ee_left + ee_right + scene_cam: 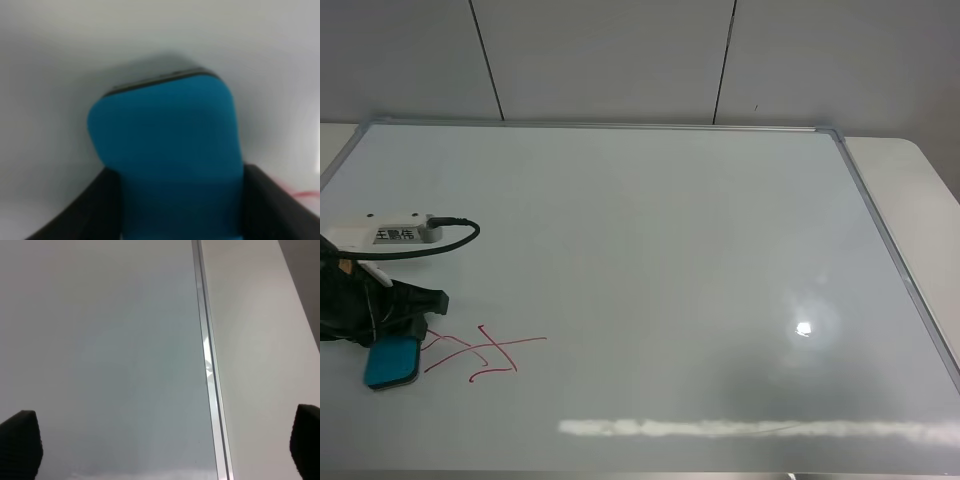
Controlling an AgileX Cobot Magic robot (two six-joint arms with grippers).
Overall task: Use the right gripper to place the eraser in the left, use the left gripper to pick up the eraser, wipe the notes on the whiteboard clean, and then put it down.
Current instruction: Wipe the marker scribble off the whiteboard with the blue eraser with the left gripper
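Observation:
The whiteboard (640,290) fills most of the exterior high view. The red notes (485,352) lie at its lower left. My left gripper (400,340) is shut on the teal-blue eraser (392,362), which rests on the board just left of the notes and touches their left end. In the left wrist view the eraser (165,150) sits between two black fingers (90,210), felt base facing the board, and a red stroke (305,194) shows at the edge. My right gripper (165,450) is open, with fingertips (20,442) wide apart over the board's right frame (207,365). It is out of the exterior high view.
The board lies on a cream table (920,200) that shows past its right frame. A grey panelled wall (620,60) stands behind. The left arm's white labelled box (395,232) and black cable (455,235) rest over the board's left side.

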